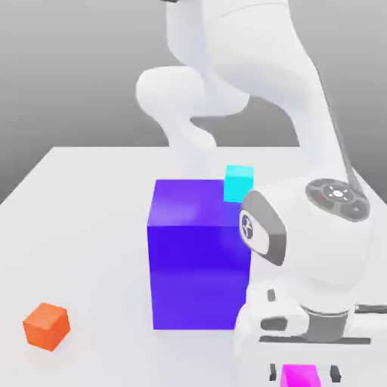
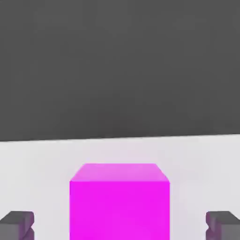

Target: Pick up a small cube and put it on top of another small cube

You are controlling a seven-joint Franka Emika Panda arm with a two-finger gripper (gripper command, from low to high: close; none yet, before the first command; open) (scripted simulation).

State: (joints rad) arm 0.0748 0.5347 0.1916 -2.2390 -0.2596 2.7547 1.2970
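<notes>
Small magenta cube (image 1: 300, 376), plain and bright, low at the near edge of the white table (image 1: 75, 227) in the exterior view. Lies at roughly 5 o'clock from the big blue-violet block (image 1: 198, 257), near it but apart. Underside cut off by the edge of both views, so contact with the table cannot be told.

Directly over the cube, the gripper (image 1: 304, 373), pointing down. Stands open: two dark grey fingertips (image 1: 273, 372), one at 9 o'clock of the cube and one at 3 o'clock, with the cube between them. From the hand view, the same cube (image 2: 119, 201) seen large and square-on, top face a paler pink than the front. A grey fingertip (image 2: 18, 225) on either side of it, each with a clear strip of white table in between, so neither touches the cube. Gripper (image 2: 121, 225) centred on the cube, holding nothing.

Above the fingers, the white and grey hand body (image 1: 317, 302), then a rounded wrist joint with a dark disc on top, then the thick white arm (image 1: 249, 60) rising and curving back toward 12 o'clock.

Around the big block: a small cyan cube (image 1: 239, 184) at about 1 o'clock, on top of it near the right edge; a small orange cube (image 1: 47, 326) at about 8 o'clock, well apart, alone on the table. Plain grey backdrop beyond the table's far edge.
</notes>
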